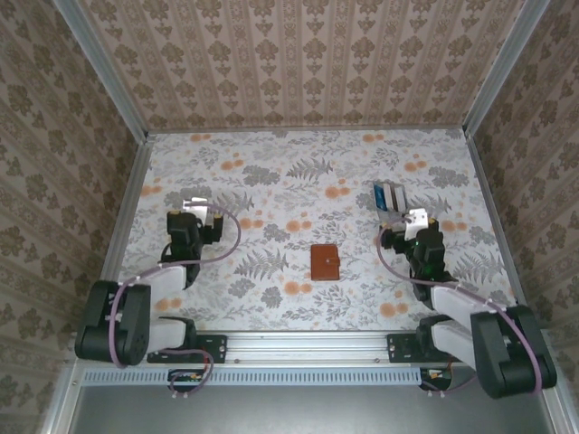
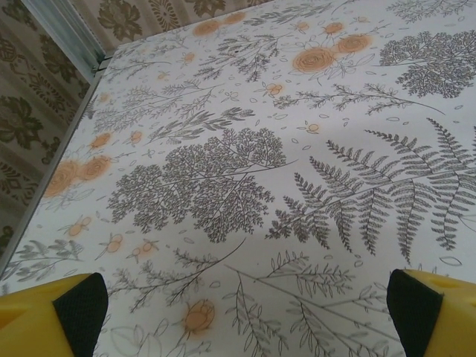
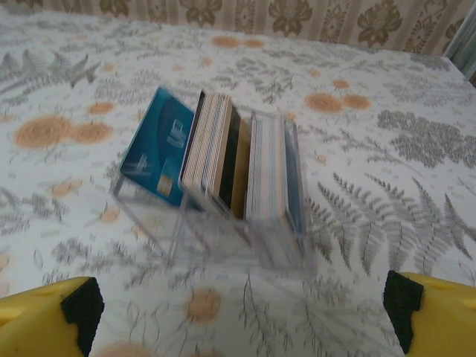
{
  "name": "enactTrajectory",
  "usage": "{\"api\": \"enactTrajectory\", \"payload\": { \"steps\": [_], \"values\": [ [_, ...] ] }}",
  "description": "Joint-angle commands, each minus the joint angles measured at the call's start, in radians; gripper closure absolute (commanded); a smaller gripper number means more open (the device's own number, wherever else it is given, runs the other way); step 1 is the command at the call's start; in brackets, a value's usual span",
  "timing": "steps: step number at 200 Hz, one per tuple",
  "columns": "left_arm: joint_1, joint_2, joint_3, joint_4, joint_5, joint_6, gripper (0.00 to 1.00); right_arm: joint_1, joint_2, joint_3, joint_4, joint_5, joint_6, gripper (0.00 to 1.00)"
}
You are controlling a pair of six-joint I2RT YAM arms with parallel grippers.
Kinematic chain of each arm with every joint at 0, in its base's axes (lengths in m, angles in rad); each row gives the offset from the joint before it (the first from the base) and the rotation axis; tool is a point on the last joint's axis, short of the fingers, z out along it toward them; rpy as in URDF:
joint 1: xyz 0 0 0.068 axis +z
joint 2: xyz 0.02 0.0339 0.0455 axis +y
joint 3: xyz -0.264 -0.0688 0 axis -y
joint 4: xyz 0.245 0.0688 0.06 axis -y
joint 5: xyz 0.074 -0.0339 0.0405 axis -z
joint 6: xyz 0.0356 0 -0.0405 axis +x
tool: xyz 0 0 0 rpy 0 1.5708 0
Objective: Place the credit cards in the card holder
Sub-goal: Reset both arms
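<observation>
The credit cards [image 3: 216, 152] stand on edge in a clear plastic rack [image 3: 223, 238], with a blue card [image 3: 158, 145] leaning at its left end. In the top view this rack of cards [image 1: 389, 195] sits at the right of the table. My right gripper [image 1: 412, 217] is just in front of it. In the right wrist view that gripper [image 3: 242, 320] is open and short of the rack, nothing between its fingers. The card holder [image 1: 324, 262], a brown wallet, lies closed at the table's middle. My left gripper [image 1: 194, 208] is open over bare floral cloth [image 2: 245, 312], well left of the wallet.
A floral cloth [image 1: 298, 181] covers the table. Patterned walls with metal corner rails [image 2: 67, 30] close in the left, back and right sides. The arm bases sit on a rail [image 1: 308, 345] at the near edge.
</observation>
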Motion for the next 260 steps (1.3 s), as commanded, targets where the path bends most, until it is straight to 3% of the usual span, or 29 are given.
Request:
{"api": "enactTrajectory", "payload": {
  "steps": [1, 24, 42, 51, 58, 72, 83, 89, 97, 260],
  "values": [
    [0.008, 0.045, 0.001, 0.199, 0.015, 0.019, 0.00, -0.050, 0.087, 0.052, 0.182, -0.105, 0.060, 0.00],
    [0.042, 0.170, -0.027, 0.387, -0.003, 0.005, 0.00, -0.061, 0.247, 0.089, 0.304, -0.115, 0.073, 0.00],
    [0.066, 0.264, -0.081, 0.562, -0.025, -0.034, 0.00, -0.068, 0.437, 0.095, 0.496, -0.082, 0.094, 0.00],
    [0.065, 0.295, -0.089, 0.642, -0.029, -0.018, 0.00, -0.067, 0.412, 0.104, 0.419, -0.071, 0.095, 0.00],
    [0.066, 0.277, -0.084, 0.605, -0.027, -0.031, 0.00, -0.068, 0.379, 0.126, 0.330, -0.067, 0.096, 0.00],
    [0.081, 0.261, -0.029, 0.479, -0.024, -0.046, 0.00, -0.067, 0.408, 0.163, 0.313, -0.077, 0.092, 0.00],
    [0.092, 0.256, 0.044, 0.335, -0.019, -0.062, 0.00, -0.068, 0.397, 0.222, 0.173, -0.070, 0.096, 0.00],
    [0.119, 0.251, 0.072, 0.262, 0.035, -0.076, 0.00, -0.067, 0.409, 0.255, 0.138, -0.071, 0.094, 0.00],
    [0.152, 0.248, 0.069, 0.267, 0.105, -0.093, 0.00, -0.065, 0.401, 0.229, 0.172, -0.070, 0.093, 0.00],
    [0.143, 0.249, 0.078, 0.252, 0.095, -0.085, 0.00, -0.055, 0.407, 0.247, 0.148, -0.052, 0.087, 0.00]
  ]
}}
